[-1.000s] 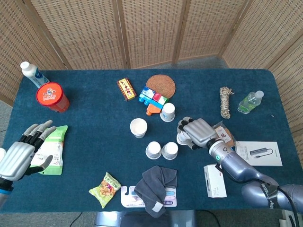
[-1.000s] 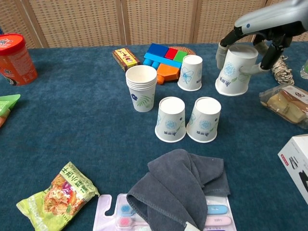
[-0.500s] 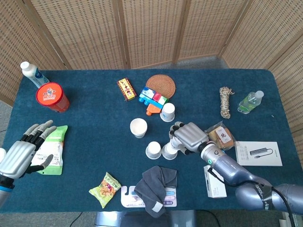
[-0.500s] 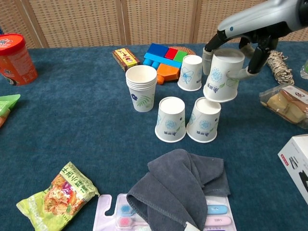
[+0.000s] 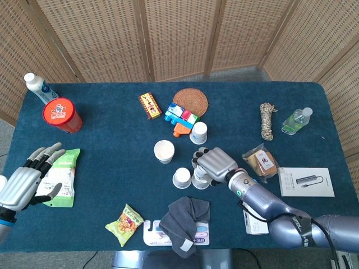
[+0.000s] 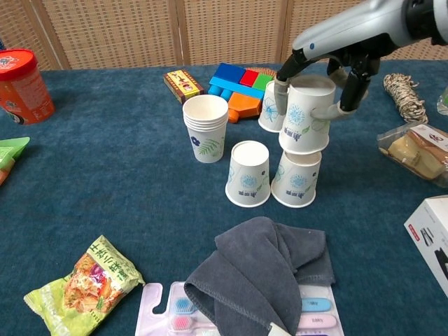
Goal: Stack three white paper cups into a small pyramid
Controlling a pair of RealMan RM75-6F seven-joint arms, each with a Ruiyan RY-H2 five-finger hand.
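Your right hand (image 6: 327, 73) grips an upturned cup (image 6: 305, 115) — directly below it, the right one of 2 base cups (image 6: 250, 173) — left hand (image 5: 28, 180) spread.

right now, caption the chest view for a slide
Right hand holds inverted cup above two base cups.

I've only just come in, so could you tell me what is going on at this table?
The robot is building a small pyramid of white paper cups. Its right hand holds an upside-down white paper cup with a blue flower print above two upside-down base cups standing side by side on the blue tablecloth. The held cup sits over the right base cup, not yet centred. The left hand is open, off to the side.
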